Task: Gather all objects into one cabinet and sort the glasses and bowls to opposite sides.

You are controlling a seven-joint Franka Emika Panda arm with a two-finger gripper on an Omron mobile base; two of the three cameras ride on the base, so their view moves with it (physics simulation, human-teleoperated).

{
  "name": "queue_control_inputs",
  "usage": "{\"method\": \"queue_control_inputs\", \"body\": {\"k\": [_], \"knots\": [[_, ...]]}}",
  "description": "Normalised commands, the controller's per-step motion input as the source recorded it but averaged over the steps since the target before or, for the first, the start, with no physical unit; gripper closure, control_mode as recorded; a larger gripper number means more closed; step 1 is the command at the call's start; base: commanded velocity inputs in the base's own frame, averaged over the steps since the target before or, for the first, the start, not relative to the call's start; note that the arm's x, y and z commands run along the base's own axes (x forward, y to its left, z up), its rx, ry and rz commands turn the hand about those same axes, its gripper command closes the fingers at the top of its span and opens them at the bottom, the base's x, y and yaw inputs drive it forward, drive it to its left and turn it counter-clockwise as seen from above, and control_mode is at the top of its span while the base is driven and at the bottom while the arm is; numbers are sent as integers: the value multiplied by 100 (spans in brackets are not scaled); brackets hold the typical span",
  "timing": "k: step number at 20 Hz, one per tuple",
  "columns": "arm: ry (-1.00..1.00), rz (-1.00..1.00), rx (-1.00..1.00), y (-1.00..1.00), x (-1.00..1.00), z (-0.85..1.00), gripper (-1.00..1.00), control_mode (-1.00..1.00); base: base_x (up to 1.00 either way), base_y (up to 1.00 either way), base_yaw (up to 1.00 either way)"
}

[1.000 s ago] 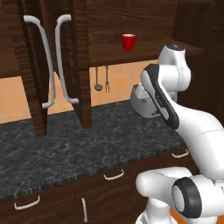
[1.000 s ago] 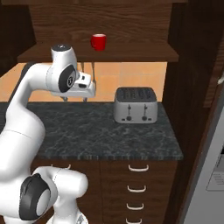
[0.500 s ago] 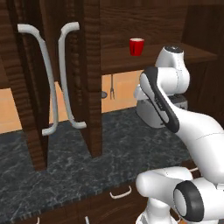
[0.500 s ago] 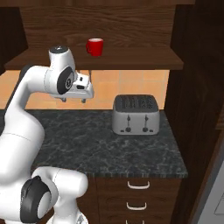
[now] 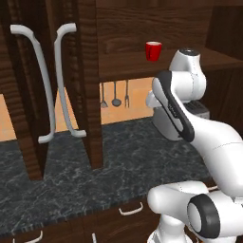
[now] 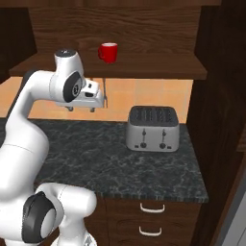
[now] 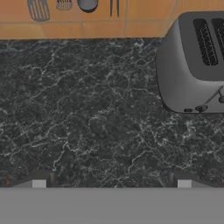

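Red and glossy, a single cup stands upright on the open shelf of the dark wood cabinet, near the middle of that shelf as seen from the right base view, with bare wood on both sides of it. The cabinet doors hang open on the left, two long curved white handles facing each other on their edges.

Below the shelf, the hand hovers above the dark speckled desk, pointing down, well below the cup and a little left of it. Its fingers stand wide apart and carry nothing; in the hand view the two small tips sit far from each other over bare stone.

A grey toaster stands on the desk to the right of the hand, near the back wall. A few kitchen utensils hang on the orange wall under the shelf. Drawers with small white handles run along the front of the desk.
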Motion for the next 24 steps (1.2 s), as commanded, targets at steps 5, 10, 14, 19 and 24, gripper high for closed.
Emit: {"method": "queue_control_inputs", "body": {"k": [5, 10, 14, 19, 24], "knots": [[0, 0, 0, 0, 0, 0, -100, 100, 79, -37, 3], [0, 0, 0, 0, 0, 0, -100, 100, 5, -2, 0], [0, 0, 0, 0, 0, 0, -100, 100, 3, 0, 0], [-18, -2, 0, 0, 1, 34, -100, -100, 3, 0, 0], [-37, -11, 0, 1, 0, 70, -100, -100, 0, 0, 0]]}}
